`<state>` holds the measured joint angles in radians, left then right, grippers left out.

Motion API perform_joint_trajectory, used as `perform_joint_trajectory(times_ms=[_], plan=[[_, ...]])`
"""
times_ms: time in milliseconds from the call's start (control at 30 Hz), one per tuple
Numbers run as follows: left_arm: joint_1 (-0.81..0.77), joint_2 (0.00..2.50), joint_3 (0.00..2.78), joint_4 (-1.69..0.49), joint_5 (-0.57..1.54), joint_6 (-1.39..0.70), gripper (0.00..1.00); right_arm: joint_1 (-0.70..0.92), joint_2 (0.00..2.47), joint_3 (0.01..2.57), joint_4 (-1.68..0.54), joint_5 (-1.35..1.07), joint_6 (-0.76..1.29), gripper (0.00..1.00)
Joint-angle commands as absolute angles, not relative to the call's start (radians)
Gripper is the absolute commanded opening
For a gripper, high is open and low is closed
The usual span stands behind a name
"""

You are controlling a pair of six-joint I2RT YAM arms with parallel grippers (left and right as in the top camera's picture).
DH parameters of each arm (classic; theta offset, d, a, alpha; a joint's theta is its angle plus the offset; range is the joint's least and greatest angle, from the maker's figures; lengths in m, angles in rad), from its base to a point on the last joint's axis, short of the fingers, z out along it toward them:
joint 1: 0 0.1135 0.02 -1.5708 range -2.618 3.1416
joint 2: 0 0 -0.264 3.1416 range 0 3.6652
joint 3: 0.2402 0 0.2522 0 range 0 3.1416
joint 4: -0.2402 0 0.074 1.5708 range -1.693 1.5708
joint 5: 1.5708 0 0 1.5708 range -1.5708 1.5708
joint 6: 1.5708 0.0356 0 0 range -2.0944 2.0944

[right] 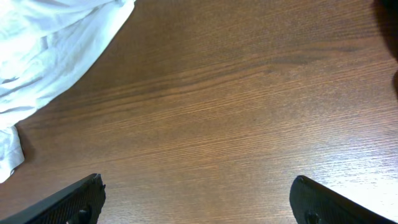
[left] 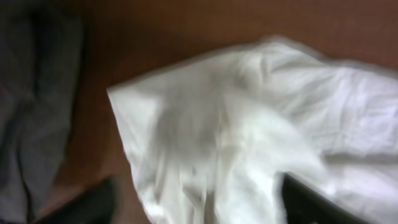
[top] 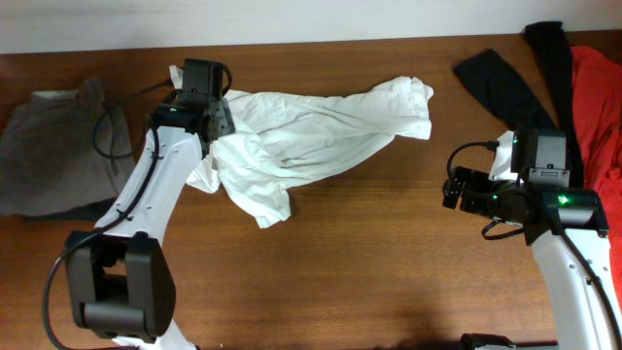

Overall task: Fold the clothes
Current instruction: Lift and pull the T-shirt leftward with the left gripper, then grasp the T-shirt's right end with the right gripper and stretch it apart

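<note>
Right gripper [right: 198, 182] spread, orange-red garment [top: 598, 97] overhead only

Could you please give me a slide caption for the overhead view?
Crumpled white T-shirt on the wooden table, left end effector open at its edge, right end effector open over bare wood.

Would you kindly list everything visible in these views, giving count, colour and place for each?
T-shirt: one, white, crumpled across the upper middle of the overhead view.
black garment: one, black, long, upper right, beside the red one.
orange-red garment: one, orange-red, far right edge.
grey garment: one, grey-brown, bunched at the far left.
table: one, brown wood, under everything.
left gripper: one, black fingers, open over the T-shirt's left end.
right gripper: one, black fingers, open over bare wood on the right.
</note>
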<state>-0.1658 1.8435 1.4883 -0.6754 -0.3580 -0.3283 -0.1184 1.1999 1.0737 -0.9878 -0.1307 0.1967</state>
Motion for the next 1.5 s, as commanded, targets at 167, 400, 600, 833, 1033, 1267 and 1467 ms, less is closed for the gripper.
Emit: perform_joint_trajectory(times_ms=[167,400,600,833,1033,1267,1467], plan=[[-0.159,1.846,1.483,-1.007,-0.067,-0.320,0.99,-0.126,1.223,1.085,-0.987,-0.118,0.162,0.99],[-0.159,1.860,1.411,-0.960,0.024,-0.320,0.52,-0.126,1.241,1.085,-0.992,-0.119,0.162,0.99],[-0.161,1.897,1.339,-0.857,0.090,-0.321,0.50,-0.126,1.241,1.085,-0.992,-0.119,0.162,0.99],[-0.161,1.917,1.312,-0.792,-0.019,-0.343,0.58,-0.126,1.241,1.085,-0.992,-0.119,0.162,0.99],[-0.167,1.939,1.309,-0.752,0.018,-0.347,0.26,-0.126,1.241,1.085,-0.992,-0.119,0.162,0.99],[-0.203,1.995,1.309,-0.723,0.034,-0.350,0.11,-0.126,1.241,1.085,-0.996,-0.119,0.162,0.99],[-0.200,1.969,1.318,-0.769,0.036,-0.350,0.00,-0.126,1.241,1.085,-0.995,-0.118,0.162,0.99]])
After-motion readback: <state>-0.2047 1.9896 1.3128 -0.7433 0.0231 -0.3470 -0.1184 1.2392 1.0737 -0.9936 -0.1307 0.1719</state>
